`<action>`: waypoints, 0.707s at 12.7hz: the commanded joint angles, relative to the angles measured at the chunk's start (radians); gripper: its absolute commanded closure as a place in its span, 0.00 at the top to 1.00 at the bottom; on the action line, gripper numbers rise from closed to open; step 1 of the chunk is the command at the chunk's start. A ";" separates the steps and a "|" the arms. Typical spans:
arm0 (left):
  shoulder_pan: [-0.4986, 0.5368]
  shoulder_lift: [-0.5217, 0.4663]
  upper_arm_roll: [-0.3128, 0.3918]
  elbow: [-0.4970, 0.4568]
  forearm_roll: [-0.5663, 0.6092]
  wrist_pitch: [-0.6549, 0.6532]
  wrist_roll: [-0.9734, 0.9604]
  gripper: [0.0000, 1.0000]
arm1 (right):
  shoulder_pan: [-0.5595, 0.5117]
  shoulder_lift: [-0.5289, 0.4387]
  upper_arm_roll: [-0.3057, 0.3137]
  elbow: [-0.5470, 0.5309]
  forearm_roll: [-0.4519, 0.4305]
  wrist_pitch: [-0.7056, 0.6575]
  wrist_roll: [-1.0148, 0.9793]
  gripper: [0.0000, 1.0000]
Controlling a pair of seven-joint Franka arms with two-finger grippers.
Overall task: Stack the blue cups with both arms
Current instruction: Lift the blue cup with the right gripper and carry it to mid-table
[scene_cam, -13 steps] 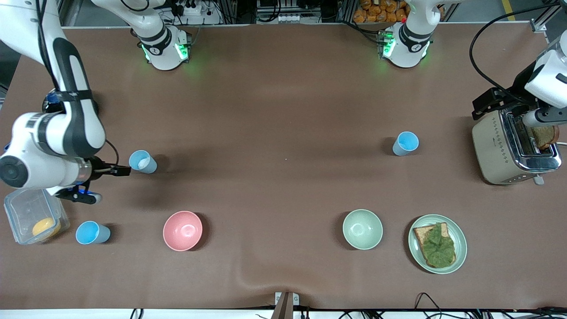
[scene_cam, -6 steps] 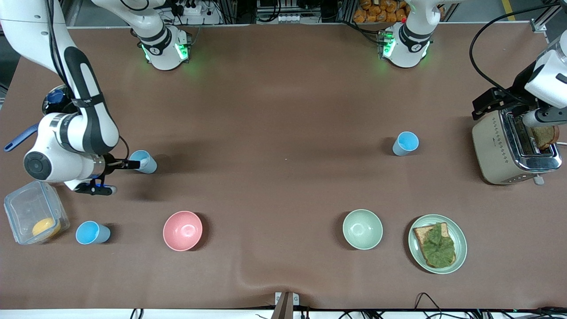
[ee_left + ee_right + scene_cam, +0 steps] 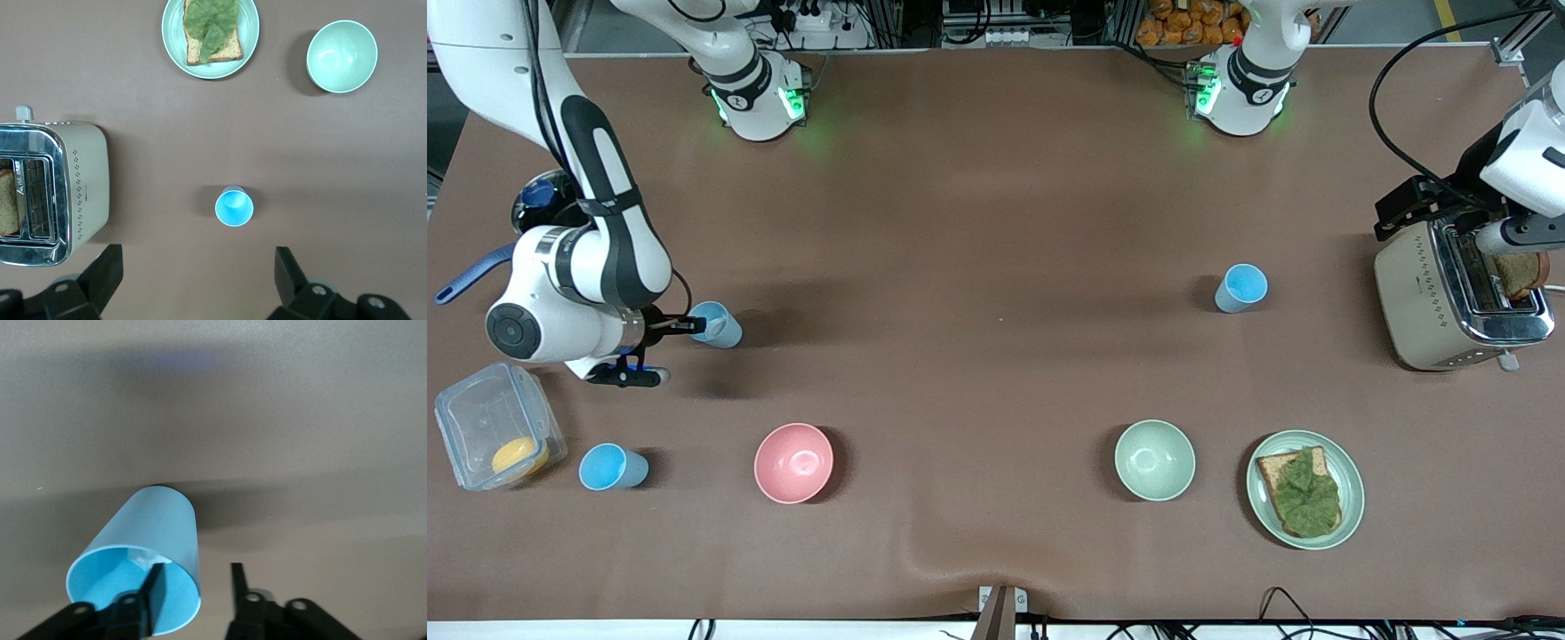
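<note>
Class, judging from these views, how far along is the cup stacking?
Done: nothing stacked; three blue cups stand apart. In hand: the right gripper straddles the rim of one blue cup, one finger inside, not closed. Left: the left gripper hangs open over another cup, untouched.

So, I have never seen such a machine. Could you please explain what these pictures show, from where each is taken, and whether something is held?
These are two white robot arms at a table. The wide picture comes from a high camera facing the robots; the other two come from cameras on the arms' wrists. On the table stand a pink bowl, a green bowl, a plate with bread and lettuce, a toaster, a clear box and three blue cups. The right tool is open, one finger inside a cup and one outside; nothing is gripped. The left tool, also open, hangs over a second cup. The third cup stands beside the box.
</note>
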 commanded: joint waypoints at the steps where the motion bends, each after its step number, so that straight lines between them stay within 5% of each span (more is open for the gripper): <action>1: 0.003 0.000 -0.005 0.011 0.010 -0.013 -0.022 1.00 | -0.006 -0.016 0.007 -0.018 0.015 -0.007 -0.009 0.00; 6: 0.005 0.000 -0.005 0.011 0.010 -0.013 -0.022 1.00 | 0.043 -0.018 0.007 0.068 0.052 -0.117 0.025 0.00; 9: 0.005 0.000 -0.004 0.011 0.010 -0.013 -0.022 1.00 | 0.187 -0.018 0.007 0.186 0.132 -0.223 0.265 0.00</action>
